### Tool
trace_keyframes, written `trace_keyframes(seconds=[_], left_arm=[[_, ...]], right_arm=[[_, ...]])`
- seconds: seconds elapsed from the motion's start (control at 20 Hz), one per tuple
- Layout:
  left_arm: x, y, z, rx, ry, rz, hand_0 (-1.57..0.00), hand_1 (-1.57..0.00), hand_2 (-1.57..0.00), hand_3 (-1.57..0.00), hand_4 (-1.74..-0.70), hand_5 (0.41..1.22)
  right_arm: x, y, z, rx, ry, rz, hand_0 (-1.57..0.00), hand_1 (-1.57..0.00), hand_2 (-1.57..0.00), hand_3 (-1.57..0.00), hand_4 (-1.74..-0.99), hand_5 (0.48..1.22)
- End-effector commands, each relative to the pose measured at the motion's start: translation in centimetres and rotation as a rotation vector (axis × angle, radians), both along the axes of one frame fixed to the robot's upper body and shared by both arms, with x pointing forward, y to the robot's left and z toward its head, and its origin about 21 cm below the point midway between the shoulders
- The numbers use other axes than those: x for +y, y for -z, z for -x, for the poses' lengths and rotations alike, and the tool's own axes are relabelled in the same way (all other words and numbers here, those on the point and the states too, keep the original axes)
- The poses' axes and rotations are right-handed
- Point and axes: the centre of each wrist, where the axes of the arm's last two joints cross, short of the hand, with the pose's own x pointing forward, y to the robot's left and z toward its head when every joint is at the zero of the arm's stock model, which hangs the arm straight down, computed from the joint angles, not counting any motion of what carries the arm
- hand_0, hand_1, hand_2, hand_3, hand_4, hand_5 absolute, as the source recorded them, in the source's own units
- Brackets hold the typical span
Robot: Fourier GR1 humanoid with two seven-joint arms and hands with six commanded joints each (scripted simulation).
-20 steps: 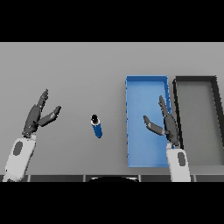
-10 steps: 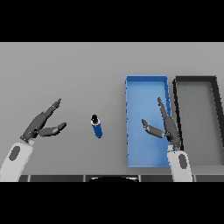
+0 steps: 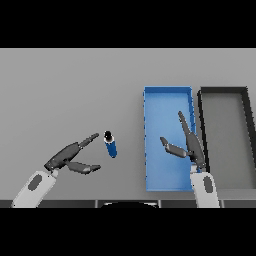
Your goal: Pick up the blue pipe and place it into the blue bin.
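Left hand low, fingers spread forward, right hand raised, fingers straight, thumb out

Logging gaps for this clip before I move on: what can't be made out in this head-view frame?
- Blue bin: part of its floor and right wall is hidden behind the right hand.
- Black bin: its near right corner is cut off by the picture's right edge.
- Blue pipe: too small to tell whether it is hollow.
- Left hand: its height above the table cannot be judged.
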Motion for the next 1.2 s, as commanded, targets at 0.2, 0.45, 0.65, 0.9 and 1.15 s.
trace_keyframes(seconds=[0.2, 0.45, 0.65, 0.9, 1.15], left_arm=[[-3.3, 1.2, -0.9, -0.021, 0.038, 0.056, 0.0, 0.0, 0.0, 0.0, -1.15, 0.486], [-5.4, 3.4, -2.0, -0.002, 0.002, 0.095, 0.0, 0.0, 0.0, 0.0, -1.13, 0.491], [-7.2, 5.0, -2.5, 0.002, -0.013, 0.109, 0.0, 0.0, 0.0, 0.0, -1.12, 0.494], [-8.2, 6.0, -3.4, 0.001, -0.01, 0.186, 0.0, 0.0, -0.09, -0.04, -1.14, 0.567], [-10.1, 5.7, -3.7, 0.068, -0.02, 0.32, -0.42, -0.64, -0.78, -0.78, -1.38, 0.872]], right_arm=[[0.2, 0.1, -0.1, 0.011, 0.0, -0.012, 0.0, 0.0, 0.0, 0.0, -1.211, 0.56], [0.0, 0.4, 0.4, 0.007, 0.006, -0.028, 0.0, 0.0, 0.0, 0.0, -1.207, 0.551], [-0.2, 0.4, -0.1, 0.018, 0.009, -0.026, 0.0, 0.0, 0.0, 0.0, -1.201, 0.548], [-0.4, 0.6, 0.3, 0.022, 0.014, -0.011, 0.0, 0.0, 0.0, 0.0, -1.188, 0.55], [-0.6, 0.2, 0.5, 0.007, 0.009, -0.019, 0.0, 0.0, 0.0, 0.0, -1.191, 0.561]])
